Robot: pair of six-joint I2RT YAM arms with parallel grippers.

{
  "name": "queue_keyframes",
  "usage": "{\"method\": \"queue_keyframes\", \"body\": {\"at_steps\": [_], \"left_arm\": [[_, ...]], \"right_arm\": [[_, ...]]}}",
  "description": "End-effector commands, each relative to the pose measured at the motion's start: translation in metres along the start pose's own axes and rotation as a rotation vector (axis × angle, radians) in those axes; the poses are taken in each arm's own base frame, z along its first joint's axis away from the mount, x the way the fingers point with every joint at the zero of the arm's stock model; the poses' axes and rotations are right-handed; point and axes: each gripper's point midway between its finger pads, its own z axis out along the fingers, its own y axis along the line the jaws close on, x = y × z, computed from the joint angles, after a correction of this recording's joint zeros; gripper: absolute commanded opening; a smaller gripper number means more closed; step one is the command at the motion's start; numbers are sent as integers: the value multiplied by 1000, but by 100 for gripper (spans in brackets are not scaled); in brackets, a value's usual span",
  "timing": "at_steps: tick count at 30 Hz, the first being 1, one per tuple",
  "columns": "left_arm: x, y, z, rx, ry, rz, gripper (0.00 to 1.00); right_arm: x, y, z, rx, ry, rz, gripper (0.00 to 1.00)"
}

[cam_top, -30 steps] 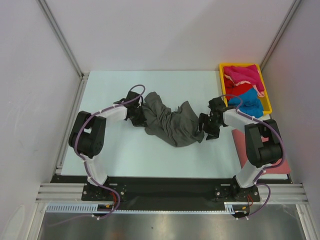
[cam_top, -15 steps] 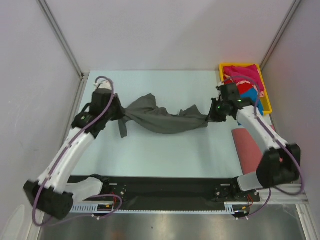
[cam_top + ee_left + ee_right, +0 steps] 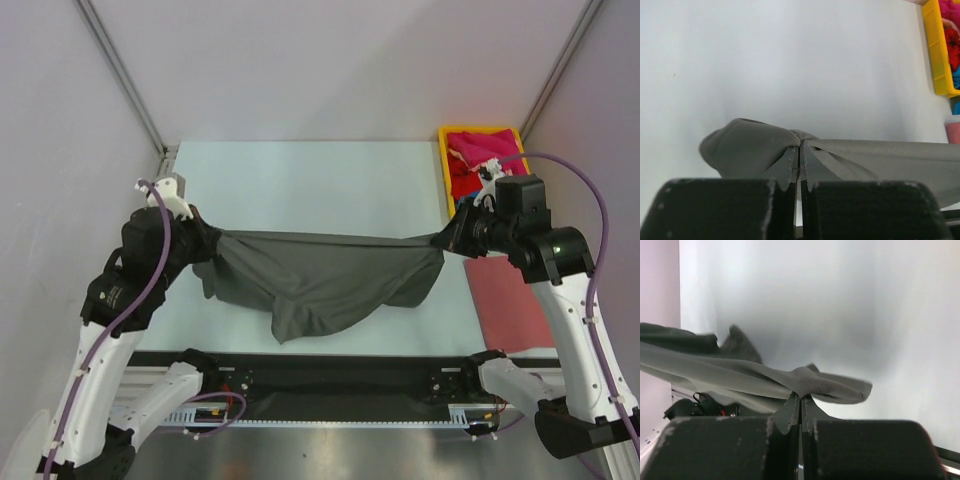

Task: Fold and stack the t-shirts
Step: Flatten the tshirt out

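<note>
A large dark grey t-shirt [image 3: 320,280] hangs stretched in the air between both arms above the table. My left gripper [image 3: 213,243] is shut on its left end, and the cloth [image 3: 755,150] bunches at the fingertips [image 3: 790,165]. My right gripper [image 3: 440,240] is shut on the right end, where the fabric [image 3: 805,382] folds over the closed fingers. The shirt's lower part sags toward the near edge. Red and magenta t-shirts [image 3: 480,165] lie in the yellow tray [image 3: 445,170]. A salmon-pink t-shirt [image 3: 510,305] lies flat on the table at the right.
The pale table [image 3: 310,190] stretches behind the hanging shirt. The yellow tray [image 3: 935,55] sits in the far right corner. White walls close the sides and back. A black rail [image 3: 330,370] runs along the near edge by the arm bases.
Both arms have risen and pulled apart, lifting the grey shirt off the table and spreading it from a crumpled heap into a wide hanging sheet. Both grippers shut on its ends.
</note>
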Motion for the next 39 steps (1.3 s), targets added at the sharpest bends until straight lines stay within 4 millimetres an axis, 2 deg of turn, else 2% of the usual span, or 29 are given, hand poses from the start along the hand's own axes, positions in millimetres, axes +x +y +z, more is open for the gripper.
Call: {"method": "queue_keyframes", "body": {"at_steps": [1, 6, 9, 13, 17, 20, 22, 24, 25, 26, 27, 28, 29, 30, 31, 32, 33, 34, 35, 36, 37, 38, 39], "left_arm": [[-23, -4, -3, 8, -57, 62, 0], [-31, -19, 8, 65, -42, 109, 0], [-26, -14, 10, 41, -14, 128, 0], [-17, 0, -2, 2, -31, 111, 0], [-23, 10, -37, 5, -138, 74, 0], [-24, 5, -49, 58, -175, 68, 0], [-20, -4, -48, 108, -160, 71, 0], [-16, -11, -34, 126, -113, 73, 0], [-16, -14, -26, 123, -93, 70, 0], [-15, -15, -17, 110, -70, 65, 0], [-7, -16, 10, 78, 7, 72, 0], [-8, -19, 25, 67, 31, 74, 0], [-7, -21, 40, 53, 72, 79, 0], [-4, -21, 61, 27, 120, 90, 0], [-5, -22, 98, -6, 184, 93, 0], [-6, -21, 122, -28, 226, 88, 0], [-11, -20, 140, -44, 246, 79, 0], [-29, -19, 176, -73, 251, 84, 0], [-43, -16, 192, -110, 228, 96, 0], [-67, -14, 219, -153, 187, 128, 0], [-95, -17, 211, -156, 119, 127, 0], [-91, -11, 237, -188, 139, 136, 3], [-98, -12, 247, -196, 131, 142, 23]], "right_arm": [[-18, 1, -9, 30, -45, 19, 0], [-28, -5, 2, 64, -20, 34, 0], [-27, -6, -7, 70, -39, 37, 0], [-5, -14, -13, 86, 7, 47, 0], [27, -17, -27, 77, 63, 90, 0], [50, -19, -33, 67, 109, 127, 0], [59, -13, -34, 33, 137, 167, 0], [64, -9, -25, 3, 167, 215, 0], [63, -9, -20, 0, 169, 225, 0], [54, -12, -5, 10, 172, 239, 0], [54, -17, 7, 28, 189, 263, 0], [50, -21, 20, 33, 198, 277, 0], [32, -30, 34, 39, 155, 317, 0], [34, -38, 60, 30, 228, 379, 0], [12, -37, 78, -25, 180, 402, 0], [2, -44, 92, -43, 176, 443, 2], [-4, -66, 120, -17, 215, 517, 2], [-23, -70, 129, -27, 193, 519, 2], [-34, -81, 144, -9, 192, 521, 3], [-48, -95, 160, 20, 202, 516, 10], [-43, -105, 170, 50, 228, 536, 18], [-54, -107, 171, 71, 217, 508, 30], [-56, -108, 173, 74, 227, 500, 39]]}}
